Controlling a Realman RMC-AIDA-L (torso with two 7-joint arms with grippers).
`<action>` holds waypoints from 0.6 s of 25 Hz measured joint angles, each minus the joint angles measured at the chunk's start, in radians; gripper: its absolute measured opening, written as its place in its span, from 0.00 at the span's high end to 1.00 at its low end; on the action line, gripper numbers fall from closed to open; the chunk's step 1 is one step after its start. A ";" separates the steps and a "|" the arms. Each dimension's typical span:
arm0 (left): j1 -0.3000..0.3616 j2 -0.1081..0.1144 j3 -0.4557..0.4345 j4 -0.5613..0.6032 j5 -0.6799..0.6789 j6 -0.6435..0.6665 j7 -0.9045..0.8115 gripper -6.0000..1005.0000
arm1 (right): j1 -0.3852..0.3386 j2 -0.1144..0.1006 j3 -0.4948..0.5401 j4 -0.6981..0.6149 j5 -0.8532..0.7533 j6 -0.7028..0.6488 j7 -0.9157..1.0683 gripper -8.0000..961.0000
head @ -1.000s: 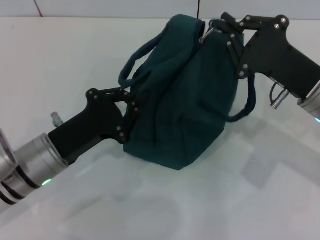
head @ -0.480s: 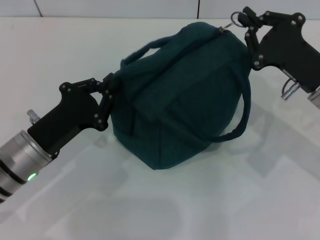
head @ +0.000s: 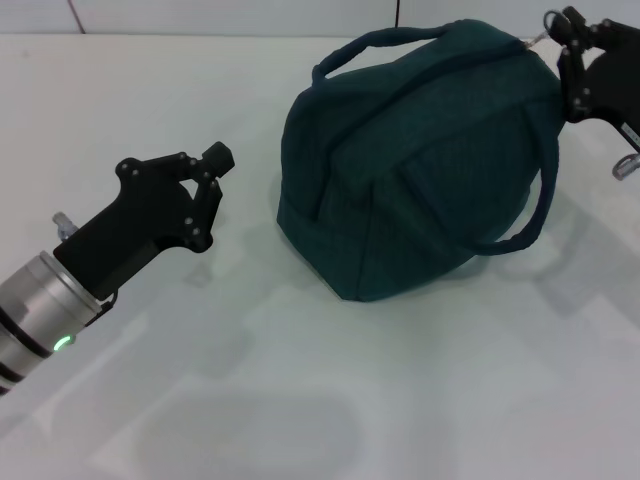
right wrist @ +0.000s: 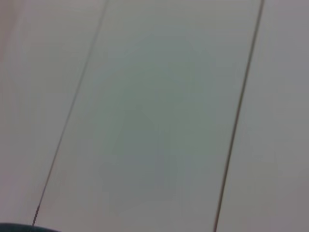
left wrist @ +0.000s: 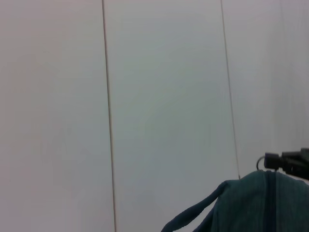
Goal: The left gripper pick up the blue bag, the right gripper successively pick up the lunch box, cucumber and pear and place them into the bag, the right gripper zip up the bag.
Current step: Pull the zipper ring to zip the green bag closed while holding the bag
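Bag is sitting on the white table, bulging and apparently zipped, so we are judging the zipping step nearly finished. We are seeing the right gripper pinching the zipper ring at the bag's top far corner, presumably dragging the slider to its end. The left gripper is hovering well apart from the bag, fingers nearly closed on nothing.

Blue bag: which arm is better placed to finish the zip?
Right. The right gripper is at the ring pull on the top far corner of the blue bag; the left gripper hangs apart from the bag, fingers nearly together, holding nothing.
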 joint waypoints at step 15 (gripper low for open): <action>-0.028 -0.009 0.002 0.001 0.005 -0.004 0.006 0.99 | 0.006 0.004 -0.006 0.003 -0.013 0.016 0.035 0.97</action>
